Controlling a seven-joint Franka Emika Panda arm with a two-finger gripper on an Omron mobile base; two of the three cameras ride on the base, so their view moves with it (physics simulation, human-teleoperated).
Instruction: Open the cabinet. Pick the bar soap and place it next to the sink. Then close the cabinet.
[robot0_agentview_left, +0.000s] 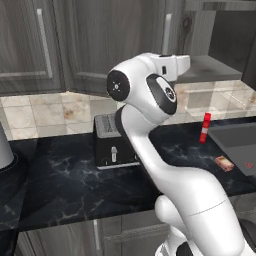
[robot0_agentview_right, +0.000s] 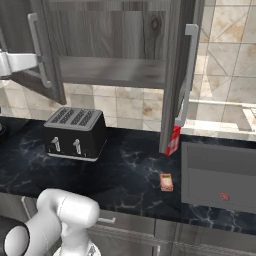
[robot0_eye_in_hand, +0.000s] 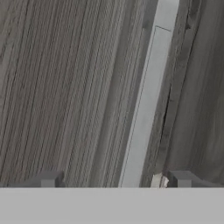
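The bar soap (robot0_agentview_right: 166, 182) lies flat on the black countertop (robot0_agentview_right: 125, 175), just beside the sink (robot0_agentview_right: 220, 182), so that part looks done. Both doors of the cabinet (robot0_agentview_right: 110, 30) hang open over a bare pale shelf (robot0_agentview_right: 110, 70).

Up at the door, the gripper (robot0_eye_in_hand: 116, 179) has its jaws standing wide apart, clamped on nothing, and the long silver handle (robot0_eye_in_hand: 146, 100) of the left-hand door runs right up between the fingertips (robot0_eye_in_hand: 50, 178). It is lined up to take that bar, I reckon, or to push the door shut.

The risk: the handle sits nearer one tip than the other, so a squeeze could catch it off-centre and slip. Swinging the door home, the arm's big elbow hangs out in front of the counter, and a wide sweep could clip the toaster.

The other door's edge drops close to the red-and-white bottle (robot0_agentview_right: 173, 140); that one could topple when it swings. Below the gripper, the counter between toaster and soap is free room.
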